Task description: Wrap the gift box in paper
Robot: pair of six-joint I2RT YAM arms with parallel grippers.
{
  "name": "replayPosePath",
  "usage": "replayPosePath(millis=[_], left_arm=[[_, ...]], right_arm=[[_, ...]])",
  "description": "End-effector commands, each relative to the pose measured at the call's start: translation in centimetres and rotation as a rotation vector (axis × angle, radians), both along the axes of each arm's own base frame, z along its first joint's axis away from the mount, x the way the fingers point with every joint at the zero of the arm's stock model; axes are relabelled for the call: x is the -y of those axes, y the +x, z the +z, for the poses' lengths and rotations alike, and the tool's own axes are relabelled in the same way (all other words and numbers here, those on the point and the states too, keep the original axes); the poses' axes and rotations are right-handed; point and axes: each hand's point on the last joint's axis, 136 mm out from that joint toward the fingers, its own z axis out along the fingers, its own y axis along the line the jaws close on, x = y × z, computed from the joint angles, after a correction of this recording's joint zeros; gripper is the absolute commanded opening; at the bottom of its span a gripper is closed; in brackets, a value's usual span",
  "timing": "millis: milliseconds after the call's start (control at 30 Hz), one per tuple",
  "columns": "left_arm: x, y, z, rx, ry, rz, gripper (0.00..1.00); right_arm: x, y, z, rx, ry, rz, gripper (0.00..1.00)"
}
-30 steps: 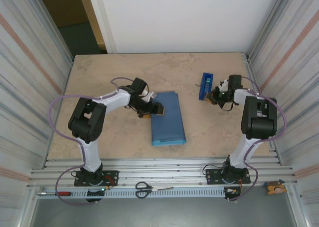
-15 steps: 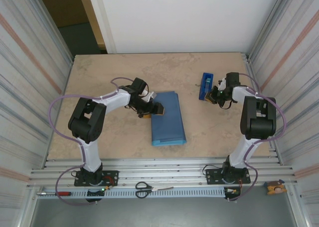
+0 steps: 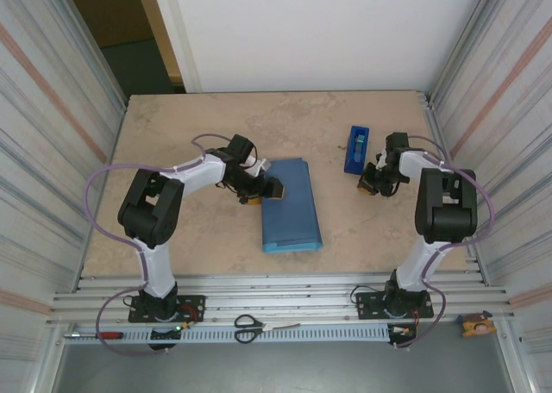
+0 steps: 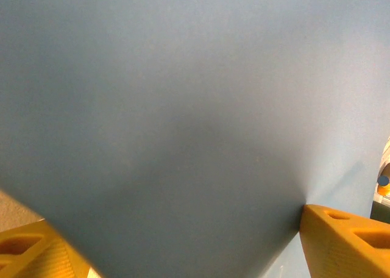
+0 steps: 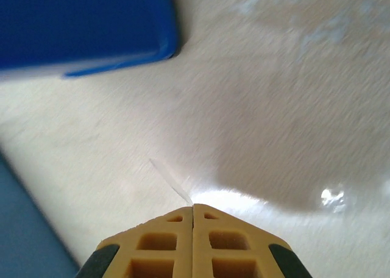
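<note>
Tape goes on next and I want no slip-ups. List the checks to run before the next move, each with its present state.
1. Right jaws shut: ok, tips meet flush.
2. Tape in hand: ok, a thin clear strip pokes out from the shut tips.
3. Narrow blue plastic tape dispenser free of the right arm: ok, it stands apart on the beige table.
4. Left jaws steadying the large folded slate-blue paper sheet: cannot tell; they stand wide at its left edge, one fingertip touching it.
5. Paper folded round the box: ok from above.
6. Gift box centred inside the paper: cannot tell, it is hidden.
</note>
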Motion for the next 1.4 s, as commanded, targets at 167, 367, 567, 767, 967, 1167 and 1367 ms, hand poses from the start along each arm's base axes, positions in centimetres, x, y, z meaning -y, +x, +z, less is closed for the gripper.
replayPosePath(millis=[167,367,567,767,967,1167,1367], left_arm=[[-2.3,-2.6,-6.6,-0.107,0.182,-0.013,0.84],[-2.3,-2.6,-6.8,-0.109,0.181,-0.015,0.84],[-2.3,-2.7,-6.8,-0.111,0.181,-0.015,0.84],[-2.3,-2.7,-6.9,-0.111,0.180,-0.018,0.84],[-2.3,-2.7,-6.9,-0.112,0.180,-0.018,0.84],[-2.4,-2.8,-6.9,-0.114,0.181,-0.017,0.84],[-2.3,-2.7,-6.8,-0.110,0.180,-0.016,0.84]], right_arm=[[-6.3,-5.2,9.4,0.144,0.307,0.330,0.00],[-9.1,-6.2,11.2,0.145,0.377,0.491,0.00],[-12.4,-5.8,9.9,0.068,0.372,0.624,0.00],[-14.9,-5.4,8.5,0.002,0.371,0.705,0.00],[-16.1,-5.5,7.4,-0.057,0.362,0.758,0.00],[-16.4,-5.6,7.0,-0.095,0.340,0.785,0.00],[-16.3,-5.6,5.8,-0.139,0.303,0.790,0.00]])
